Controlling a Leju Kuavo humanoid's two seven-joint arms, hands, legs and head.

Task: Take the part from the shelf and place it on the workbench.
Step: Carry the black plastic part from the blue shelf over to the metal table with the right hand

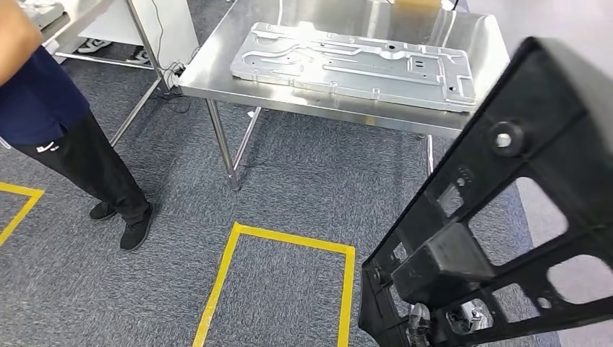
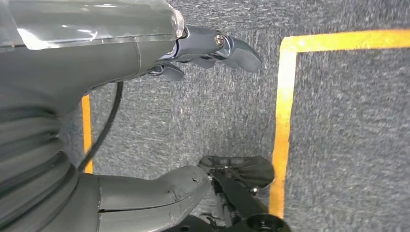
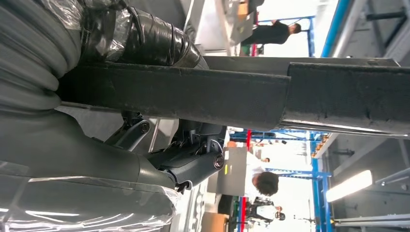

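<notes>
A large black plastic frame part (image 1: 506, 217) with open cut-outs hangs tilted at the right of the head view, in front of the workbench's near right corner. My right hand (image 3: 183, 159) grips one of its flat black bars (image 3: 232, 96), thumb on one side and dark fingers on the other. The steel workbench (image 1: 217, 79) stands ahead, and a flat silver metal plate (image 1: 354, 65) lies across most of its top. My left hand (image 2: 121, 53) hangs over the grey carpet with its fingers (image 2: 227, 48) and thumb (image 2: 159, 186) apart, holding nothing.
A person (image 1: 58, 123) in dark clothes stands at the left, close to the workbench's left end. A yellow tape rectangle (image 1: 282, 238) marks the carpet before the workbench legs (image 1: 224, 144). Another steel table (image 1: 65, 22) is at the far left.
</notes>
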